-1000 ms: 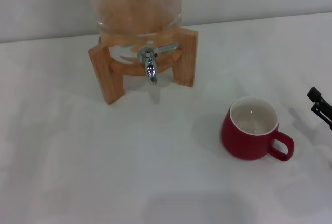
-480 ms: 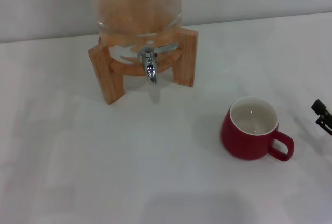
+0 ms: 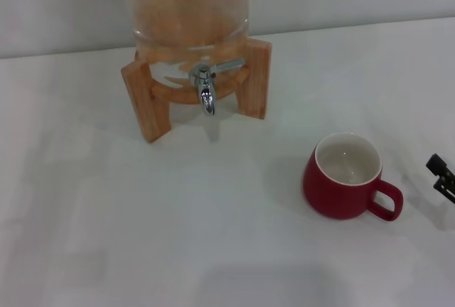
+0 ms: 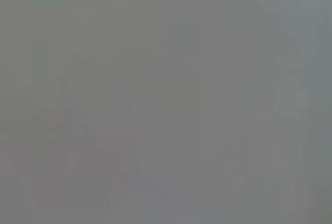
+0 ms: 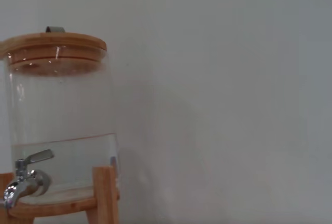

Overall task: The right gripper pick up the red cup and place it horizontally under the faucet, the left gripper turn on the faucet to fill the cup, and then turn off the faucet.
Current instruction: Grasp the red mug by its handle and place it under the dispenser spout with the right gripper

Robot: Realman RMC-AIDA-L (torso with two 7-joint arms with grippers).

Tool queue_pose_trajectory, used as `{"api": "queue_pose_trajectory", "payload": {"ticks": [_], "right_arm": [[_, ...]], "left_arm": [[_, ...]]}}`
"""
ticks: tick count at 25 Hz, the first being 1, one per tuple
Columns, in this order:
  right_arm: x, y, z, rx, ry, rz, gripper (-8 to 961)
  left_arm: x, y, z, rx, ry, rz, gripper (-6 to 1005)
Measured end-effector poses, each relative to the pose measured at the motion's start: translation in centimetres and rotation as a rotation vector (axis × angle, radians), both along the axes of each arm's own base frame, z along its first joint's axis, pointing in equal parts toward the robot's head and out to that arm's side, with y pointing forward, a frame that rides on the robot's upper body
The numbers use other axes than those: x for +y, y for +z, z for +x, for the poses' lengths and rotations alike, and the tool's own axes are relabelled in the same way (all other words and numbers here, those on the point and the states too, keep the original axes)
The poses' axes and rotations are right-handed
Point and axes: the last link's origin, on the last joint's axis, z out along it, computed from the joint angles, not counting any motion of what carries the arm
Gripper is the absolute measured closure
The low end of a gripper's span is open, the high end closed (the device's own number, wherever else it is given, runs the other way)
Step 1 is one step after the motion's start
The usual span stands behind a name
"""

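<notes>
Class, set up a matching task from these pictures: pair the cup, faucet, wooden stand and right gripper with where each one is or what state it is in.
Things:
1. cup
2. faucet
3. stand
4. right gripper

Descriptions:
A. at the head view's right edge, beyond the cup's handle
B. holds up the glass dispenser
C. upright and empty on the table
D. spout points down, nothing beneath it

Pairs: 1-C, 2-D, 3-B, 4-A

No legible text, label, brand, number or sign is found in any view. The red cup (image 3: 346, 176), the faucet (image 3: 205, 88), the glass dispenser (image 5: 57, 125) and its wooden stand (image 3: 151, 101) carry no readable markings.
</notes>
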Motion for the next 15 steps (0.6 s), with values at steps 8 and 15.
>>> {"api": "queue_pose_trajectory", "payload": {"ticks": [8, 15], "right_arm": [[-1.7, -0.5, -0.2, 0.003, 0.034, -0.05, 109], [-1.8, -1.3, -0.7, 0.002, 0.067, -0.109, 110]], "left_arm": [[0.1, 0.0, 0.1, -0.001, -0.003, 0.0, 120], [0.1, -0.1, 0.1, -0.001, -0.002, -0.001, 120]]}}
